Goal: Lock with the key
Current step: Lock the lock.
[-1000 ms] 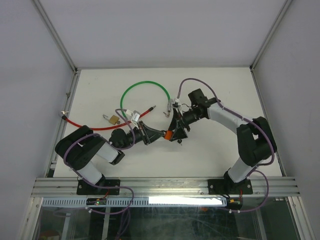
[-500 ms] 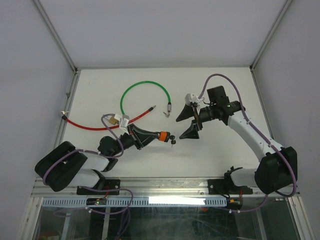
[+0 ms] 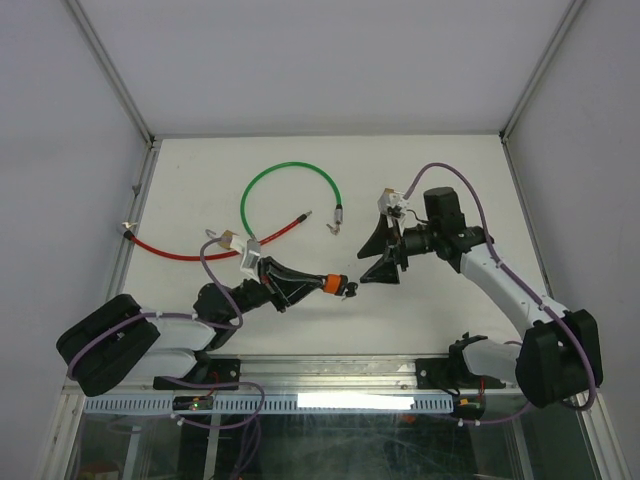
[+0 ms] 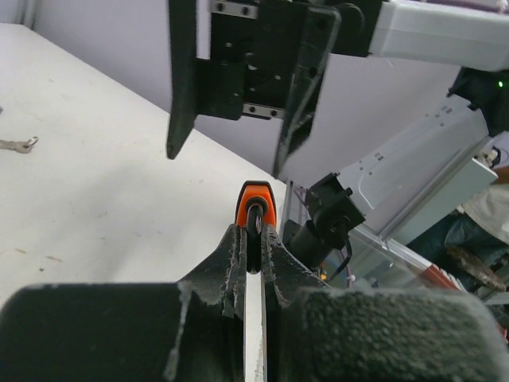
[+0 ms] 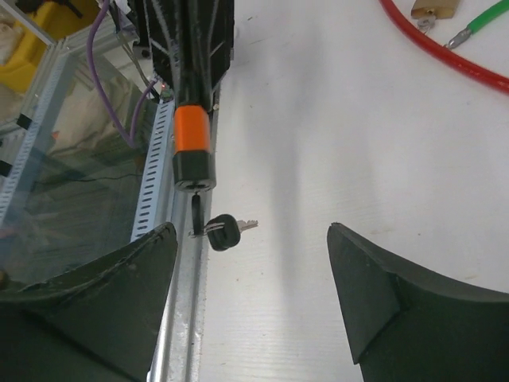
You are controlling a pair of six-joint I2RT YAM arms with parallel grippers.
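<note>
The orange-and-black cylinder lock (image 5: 192, 151) is clamped in the left gripper (image 3: 320, 283) over the near edge of the white table (image 3: 450, 180). A black-headed key (image 5: 196, 208) is in its end, with seemingly a second key dangling. The right gripper (image 3: 383, 254) faces it, spread wide and empty. Beyond lie a green cable loop (image 3: 290, 175), a red cable (image 3: 170, 250) and a brass padlock (image 5: 433, 8), cut off by the frame.

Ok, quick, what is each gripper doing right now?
Left gripper: closed on the orange lock, keys hanging from its end.
Right gripper: open, holding nothing.
</note>
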